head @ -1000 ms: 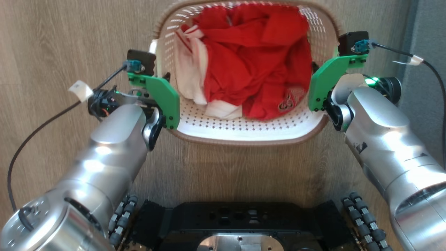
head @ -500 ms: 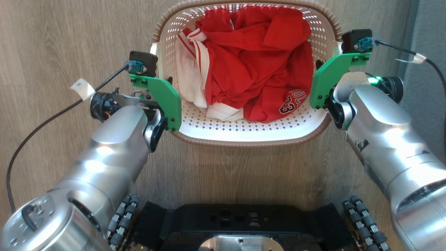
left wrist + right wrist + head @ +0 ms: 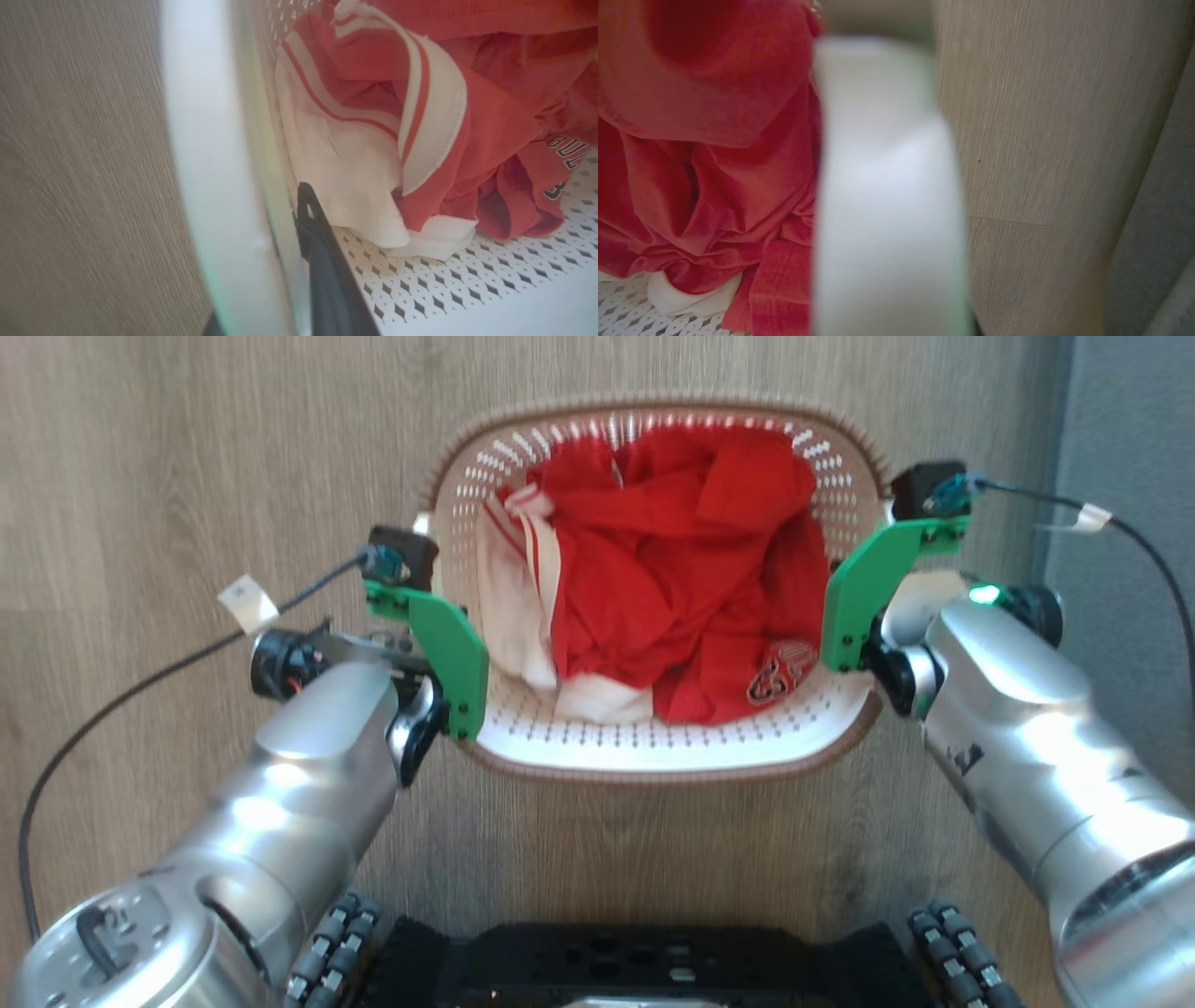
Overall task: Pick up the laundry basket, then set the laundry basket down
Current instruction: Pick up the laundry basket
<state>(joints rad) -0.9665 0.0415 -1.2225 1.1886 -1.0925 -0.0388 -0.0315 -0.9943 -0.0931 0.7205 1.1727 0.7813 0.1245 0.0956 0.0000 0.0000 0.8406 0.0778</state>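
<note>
The laundry basket point(image 3: 653, 770), white perforated plastic with a brown rim, sits between my two arms in the head view. Red and white clothes point(image 3: 672, 588) lie inside it. My left gripper point(image 3: 446, 581) is shut on the basket's left side. In the left wrist view one dark finger point(image 3: 322, 261) lies inside the wall point(image 3: 210, 163), next to the white cloth. My right gripper point(image 3: 868, 546) is at the right side, mostly hidden under its green mount. In the right wrist view the blurred white handle point(image 3: 887, 210) stands straight ahead, with red cloth point(image 3: 705, 163) to its left.
Wood-grain floor point(image 3: 187, 476) surrounds the basket. A grey panel point(image 3: 1130, 476) runs along the right edge, close to my right arm. My dark wheeled base point(image 3: 653, 971) lies along the bottom. Cables trail from both wrists.
The whole head picture has shifted. The basket and both arms now look smaller and sit lower in it. Both grippers stay at the basket's sides.
</note>
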